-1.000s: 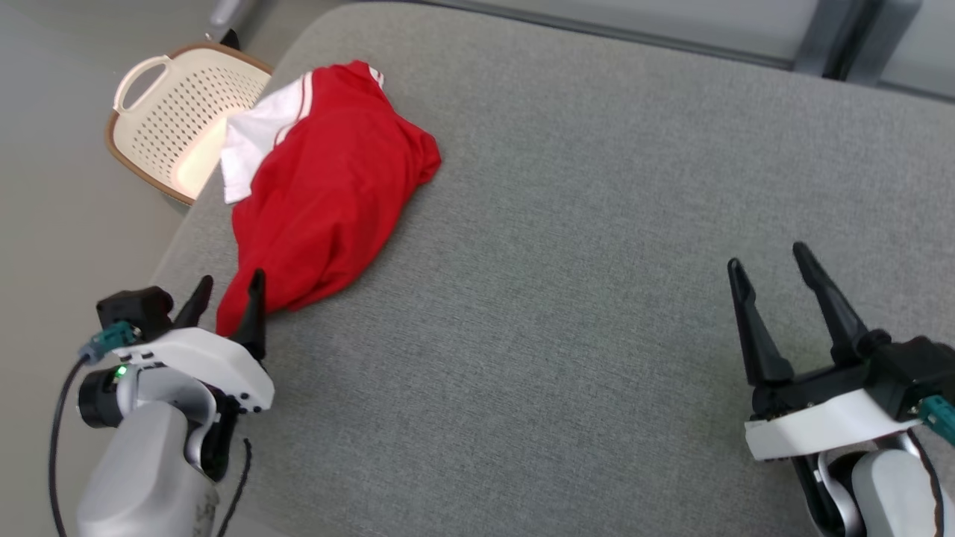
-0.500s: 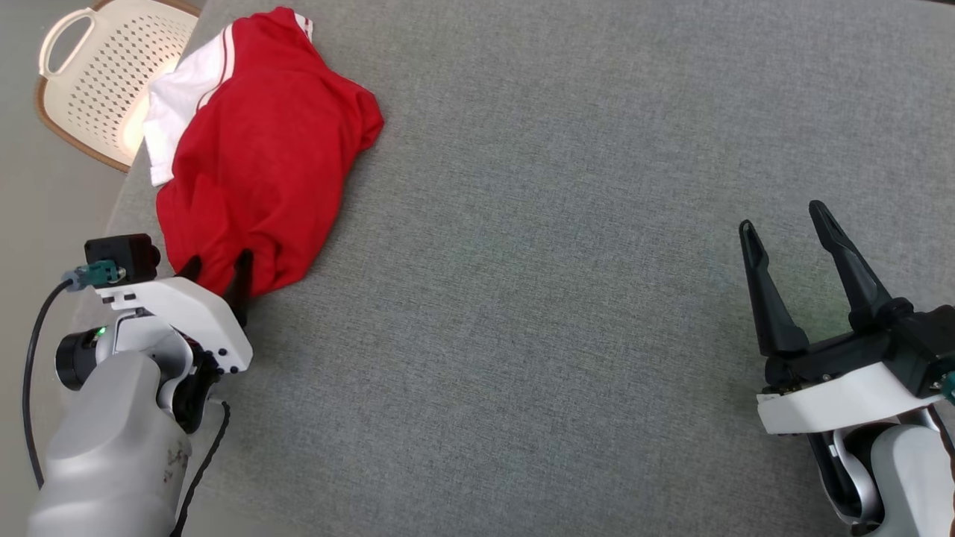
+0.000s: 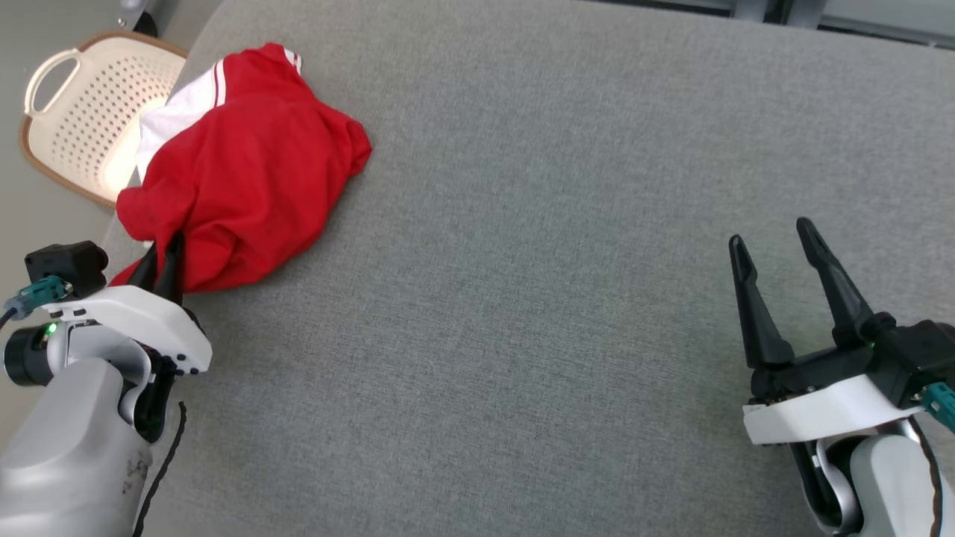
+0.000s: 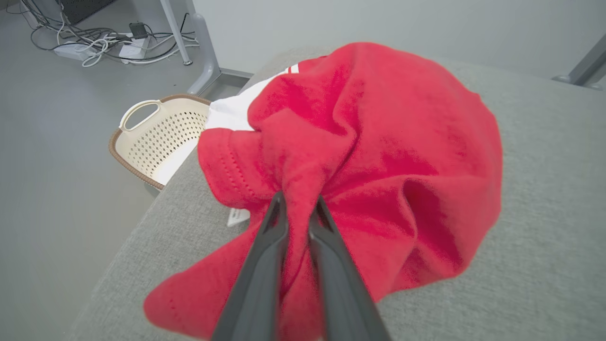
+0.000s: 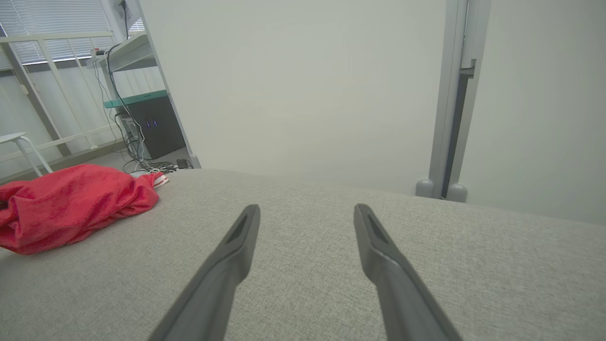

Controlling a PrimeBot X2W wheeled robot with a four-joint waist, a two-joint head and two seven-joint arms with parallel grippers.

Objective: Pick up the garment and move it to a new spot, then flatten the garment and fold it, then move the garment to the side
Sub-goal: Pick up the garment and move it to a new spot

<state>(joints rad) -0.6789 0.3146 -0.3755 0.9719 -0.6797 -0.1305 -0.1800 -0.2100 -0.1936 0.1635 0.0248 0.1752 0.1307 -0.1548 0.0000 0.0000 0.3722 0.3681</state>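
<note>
The left tool (image 3: 160,257) pinches a near fold of the crumpled red-and-white cloth garment (image 3: 246,186) at the grey fabric table's (image 3: 522,298) left edge, likely to lift it; the right tool (image 3: 768,231) hovers spread.

Grey fabric-covered table (image 3: 567,224) with a rounded corner, before a plain pale wall (image 5: 303,85). The smooth grey floor (image 4: 57,199) carries a cream perforated basket (image 3: 82,112) and tangled cables (image 4: 94,42). Beyond, seemingly a slatted window blind (image 5: 52,16), near a dark cabinet (image 5: 156,125).
</note>
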